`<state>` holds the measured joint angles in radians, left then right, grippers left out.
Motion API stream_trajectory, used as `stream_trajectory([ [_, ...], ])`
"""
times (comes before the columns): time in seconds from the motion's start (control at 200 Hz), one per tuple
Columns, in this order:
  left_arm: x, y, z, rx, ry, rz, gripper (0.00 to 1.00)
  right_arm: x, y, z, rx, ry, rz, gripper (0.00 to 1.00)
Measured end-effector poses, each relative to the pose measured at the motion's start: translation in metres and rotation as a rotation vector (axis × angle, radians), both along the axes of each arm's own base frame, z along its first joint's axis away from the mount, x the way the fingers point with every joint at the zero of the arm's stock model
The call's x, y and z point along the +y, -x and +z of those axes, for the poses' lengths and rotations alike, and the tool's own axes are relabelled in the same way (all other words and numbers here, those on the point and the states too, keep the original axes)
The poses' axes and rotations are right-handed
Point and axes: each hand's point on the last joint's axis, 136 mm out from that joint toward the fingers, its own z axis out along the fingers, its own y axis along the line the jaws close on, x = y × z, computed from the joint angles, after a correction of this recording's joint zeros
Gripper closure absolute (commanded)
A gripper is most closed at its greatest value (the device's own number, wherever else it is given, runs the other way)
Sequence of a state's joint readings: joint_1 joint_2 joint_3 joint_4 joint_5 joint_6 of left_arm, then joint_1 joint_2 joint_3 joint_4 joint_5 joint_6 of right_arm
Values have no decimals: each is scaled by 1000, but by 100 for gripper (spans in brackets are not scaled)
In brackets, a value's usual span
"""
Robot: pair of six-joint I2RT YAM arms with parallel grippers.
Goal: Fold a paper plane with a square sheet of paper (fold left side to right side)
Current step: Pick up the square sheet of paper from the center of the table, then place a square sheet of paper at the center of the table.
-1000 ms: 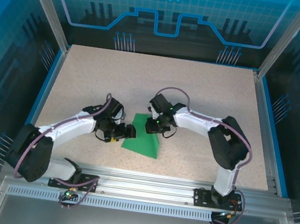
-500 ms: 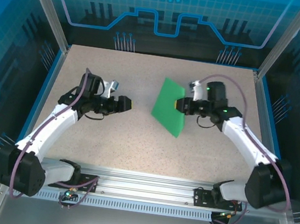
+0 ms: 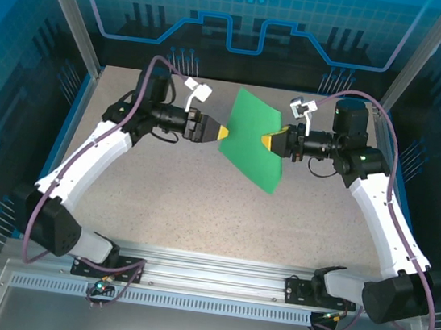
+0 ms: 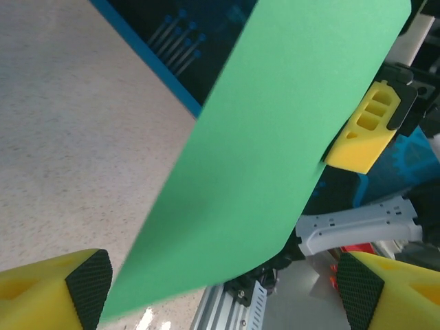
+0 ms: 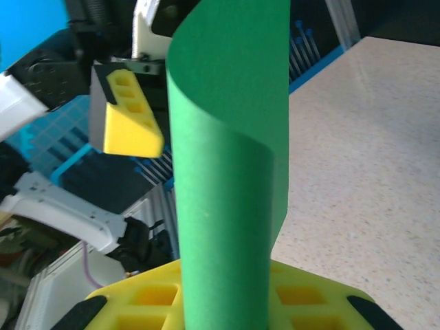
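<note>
**A:** Where is the square sheet of paper [image 3: 254, 145] sitting?

**B:** It is not lying on anything. It is hanging in the air over the far half of the speckled table [image 3: 198, 211], bowing into a loose curve between the two grippers.

**A:** Who is holding it?

**B:** The right gripper [image 3: 272, 142] is pinching the sheet's right edge, with its jaws closed on the paper. The left gripper [image 3: 222, 132] is standing wide open. Its yellow fingertips [image 4: 48, 289] are straddling the left edge without clamping it.

**A:** How far is the folding getting?

**B:** Hardly started, I am judging. The green surface is showing a bend but no sharp crease I can make out. So the left-to-right fold is not yet made, and every later fold of the plane is waiting too.
</note>
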<state>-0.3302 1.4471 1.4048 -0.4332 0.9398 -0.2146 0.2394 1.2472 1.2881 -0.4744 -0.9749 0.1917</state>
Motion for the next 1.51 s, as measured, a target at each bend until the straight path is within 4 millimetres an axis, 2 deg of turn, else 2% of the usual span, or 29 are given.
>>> stream_trajectory([
  [0.08, -8, 1, -6, 6, -7, -35, 11, 1, 4, -2, 15, -3, 19, 77],
  [0.215, -9, 1, -15, 27, -23, -44, 12, 1, 11, -3, 34, -7, 47, 77],
  [0.405, -13, 9, -12, 18, -15, -81, 23, 2, 16, -1, 40, -20, 72, 77],
  [0.64, -17, 17, -9, 7, -14, -119, 49, 2, 14, -2, 38, -17, 65, 77],
  [0.84, -16, 20, -13, 19, -25, -123, 70, -5, 5, -8, 37, 12, 12, 76],
  [0.965, -16, 20, -19, 37, -30, -121, 90, -11, -1, -19, 60, 36, -28, 68],
  [1.06, -16, 21, -32, 80, -35, -112, 100, -13, -4, -27, 75, 52, -42, 59],
  [1.18, -15, 19, -52, 145, -61, -76, 100, -17, -12, -41, 101, 98, -89, 31],
  [1.261, -14, 12, -69, 191, -92, -33, 100, -27, -23, -55, 130, 157, -173, 20],
  [1.346, -13, 3, -95, 257, -132, 12, 100, -47, -38, -72, 151, 235, -293, 16],
  [1.506, -8, -6, -170, 447, -234, 102, 100, -80, -56, -123, 269, 354, -479, 14],
])
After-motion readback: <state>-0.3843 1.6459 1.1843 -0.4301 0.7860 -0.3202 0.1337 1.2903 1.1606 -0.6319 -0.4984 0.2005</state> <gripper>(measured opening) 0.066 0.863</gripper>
